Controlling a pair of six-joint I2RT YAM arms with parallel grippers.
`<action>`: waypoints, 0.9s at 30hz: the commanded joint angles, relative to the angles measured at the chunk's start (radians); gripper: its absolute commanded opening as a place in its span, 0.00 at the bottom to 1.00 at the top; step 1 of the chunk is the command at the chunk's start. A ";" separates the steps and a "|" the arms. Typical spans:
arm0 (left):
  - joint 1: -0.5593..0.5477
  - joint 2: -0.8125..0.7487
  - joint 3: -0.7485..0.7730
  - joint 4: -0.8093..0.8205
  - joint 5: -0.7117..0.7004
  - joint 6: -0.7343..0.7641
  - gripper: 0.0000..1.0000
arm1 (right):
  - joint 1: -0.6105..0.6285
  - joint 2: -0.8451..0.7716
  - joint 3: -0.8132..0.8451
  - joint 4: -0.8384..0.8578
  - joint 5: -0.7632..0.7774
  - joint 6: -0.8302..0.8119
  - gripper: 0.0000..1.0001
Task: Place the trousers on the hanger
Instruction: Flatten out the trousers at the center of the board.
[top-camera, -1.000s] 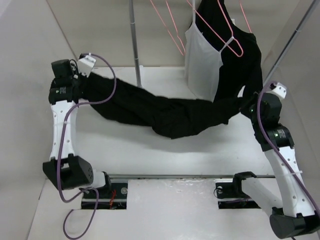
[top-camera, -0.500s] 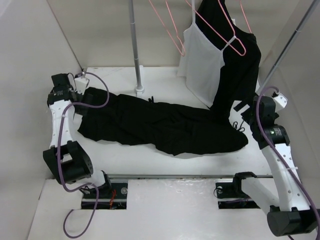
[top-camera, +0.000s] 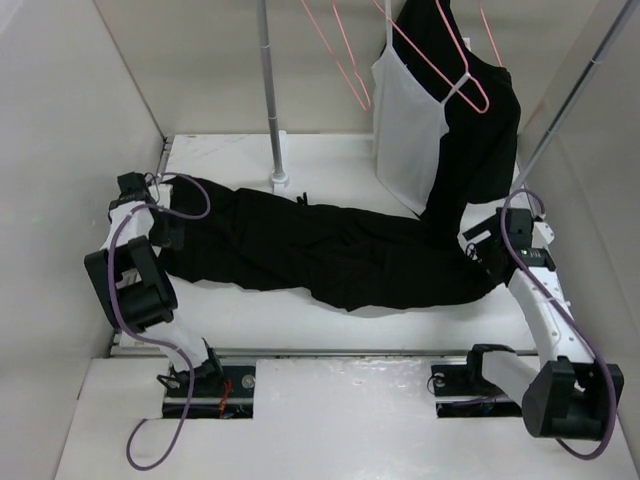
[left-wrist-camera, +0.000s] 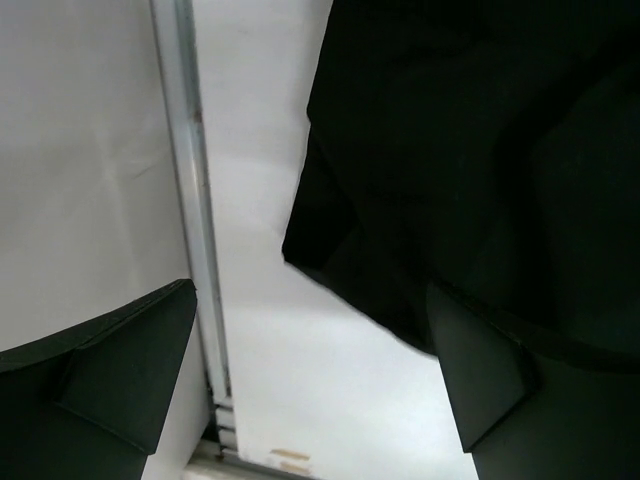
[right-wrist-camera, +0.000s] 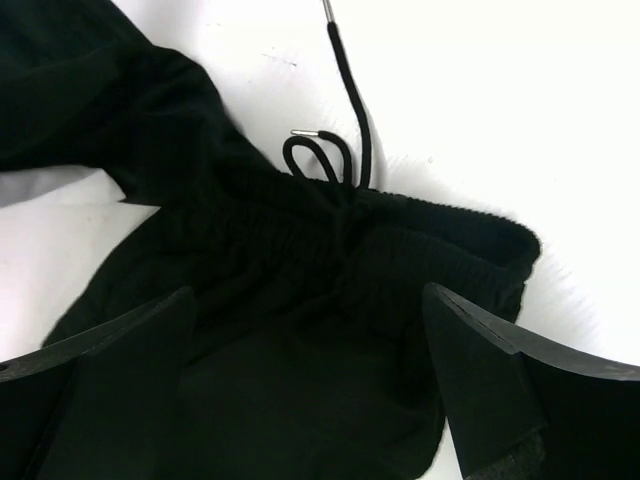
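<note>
Left gripper (left-wrist-camera: 310, 300) and right gripper (right-wrist-camera: 308, 295) are both spread wide, gripping nothing; trousers (top-camera: 330, 255) lie flat. I'd pinch the waistband (right-wrist-camera: 420, 220) deep near the drawstring (right-wrist-camera: 352, 100); limp fabric probably slips

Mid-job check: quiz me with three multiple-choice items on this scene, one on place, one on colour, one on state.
1. Where do the trousers lie? A hanging up; B flat on the table; C on the floor.
2. The empty hanger has wire that is: A blue; B black; C pink.
3. The right gripper is: A open; B shut on the trousers; C shut, empty.
Key: B, they spread across the white table; C, its wire shows pink overhead; A, its fingers stand apart above the waistband.
</note>
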 joint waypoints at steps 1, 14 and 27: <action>-0.001 0.054 0.058 0.026 -0.003 -0.060 1.00 | -0.021 0.031 0.001 0.060 -0.032 0.043 1.00; 0.034 0.182 -0.046 0.054 0.027 -0.048 0.58 | -0.042 0.254 0.014 0.135 -0.055 0.101 0.76; 0.069 0.010 0.267 -0.064 0.038 0.003 0.00 | -0.042 0.100 0.176 0.090 0.073 -0.166 0.00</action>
